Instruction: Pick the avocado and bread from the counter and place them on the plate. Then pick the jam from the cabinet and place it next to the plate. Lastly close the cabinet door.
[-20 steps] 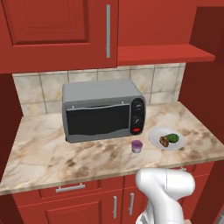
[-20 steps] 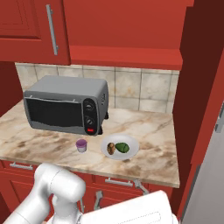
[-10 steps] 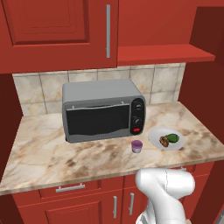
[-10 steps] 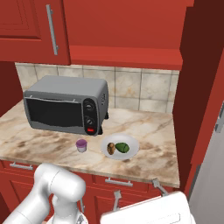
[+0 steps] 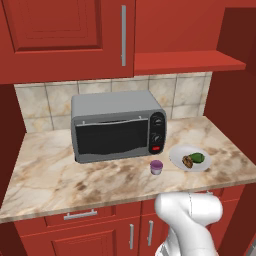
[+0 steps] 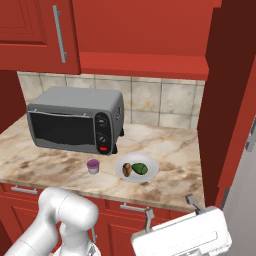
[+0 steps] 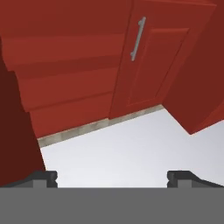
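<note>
While the white arm rises at the bottom of both base views, the gripper points up: in the hand view its two dark fingertips stand far apart at the bottom edge, jaws wide open with nothing between them. Past them lies pale grey ceiling, then a beige strip of wall, then the upper cabinet's red left door with its long silver handle toward 1 o'clock.

On the counter, seen from the left base view, the jam stands nearest the front edge, a small purple jar just left of the plate and not touching it. The plate sits at 3 o'clock from the jar, and on it lie the bread and the avocado, side by side and touching, bread on the left. Behind the jar, toward 11 o'clock, stands the grey toaster oven, its knob panel on the right end. Beyond it runs the tiled backsplash.

Above, the cabinet shows a left door shut with its long silver bar handle; to the right a red shelf is exposed. In the right base view the same shelf juts over the plate.
</note>
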